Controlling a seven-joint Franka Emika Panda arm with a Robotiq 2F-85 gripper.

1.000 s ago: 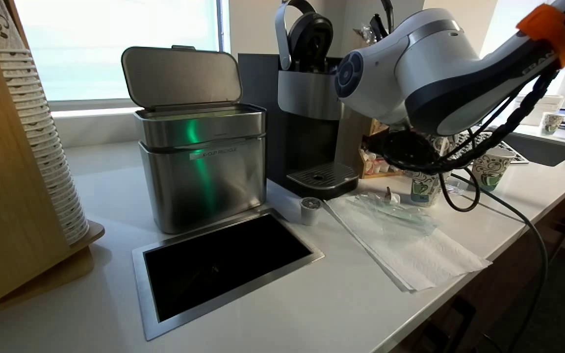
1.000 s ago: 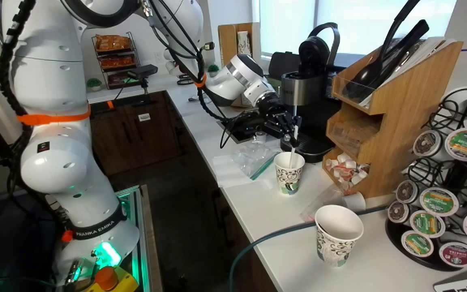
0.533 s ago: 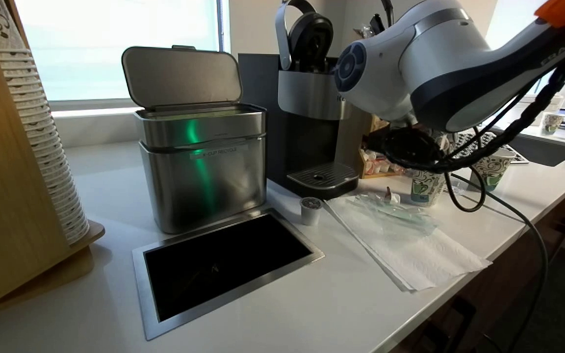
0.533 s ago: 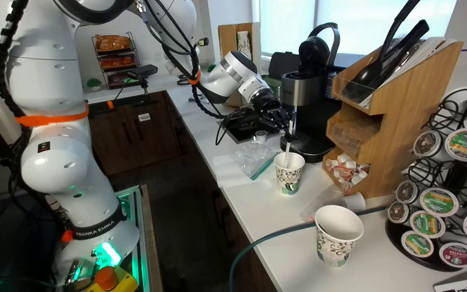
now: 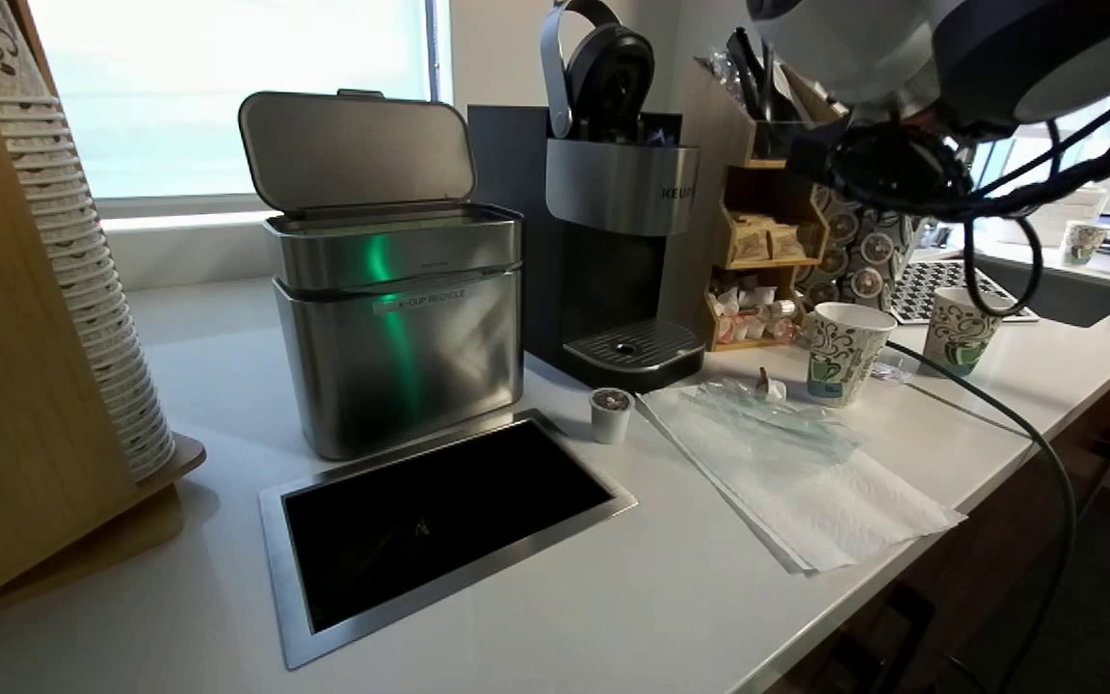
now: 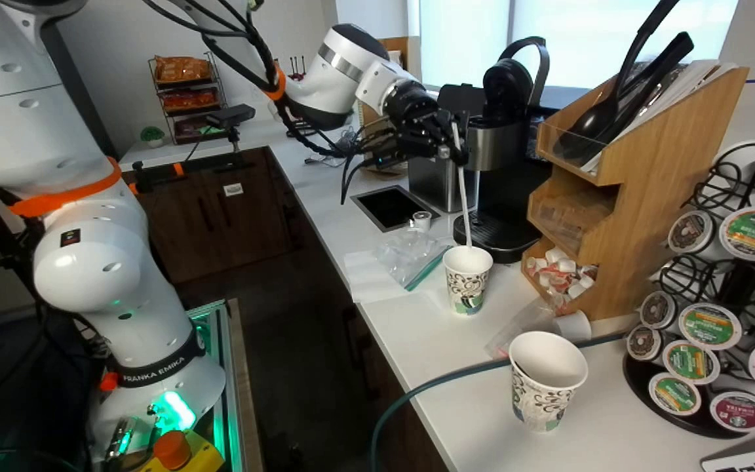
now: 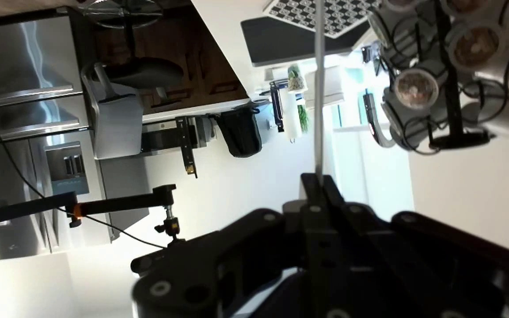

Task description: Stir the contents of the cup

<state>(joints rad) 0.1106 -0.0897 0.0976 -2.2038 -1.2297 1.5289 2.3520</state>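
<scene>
The cup [image 6: 466, 288] is a white paper cup with dark print, upright on the counter; it also shows in an exterior view [image 5: 844, 366]. My gripper [image 6: 458, 152] is above it, shut on a thin white stir stick [image 6: 463, 196]. The stick hangs down, slightly tilted, its lower end at the far rim of the cup; I cannot tell whether the tip is inside. In the wrist view the fingertips [image 7: 318, 180] pinch the stick [image 7: 320, 88], and the cup is out of view. The cup's contents are hidden.
A similar paper cup [image 6: 542, 400] stands nearer the front. A coffee machine [image 6: 492, 147], a wooden organizer [image 6: 666, 157] and a pod rack [image 6: 712, 328] stand around. A plastic bag [image 6: 413, 252] lies beside the cup. A cable [image 6: 443, 379] crosses the counter.
My gripper has risen well above the cup. The stick, which reached down inside the cup, has been lifted so its lower end is at the rim. The cup has not moved.
</scene>
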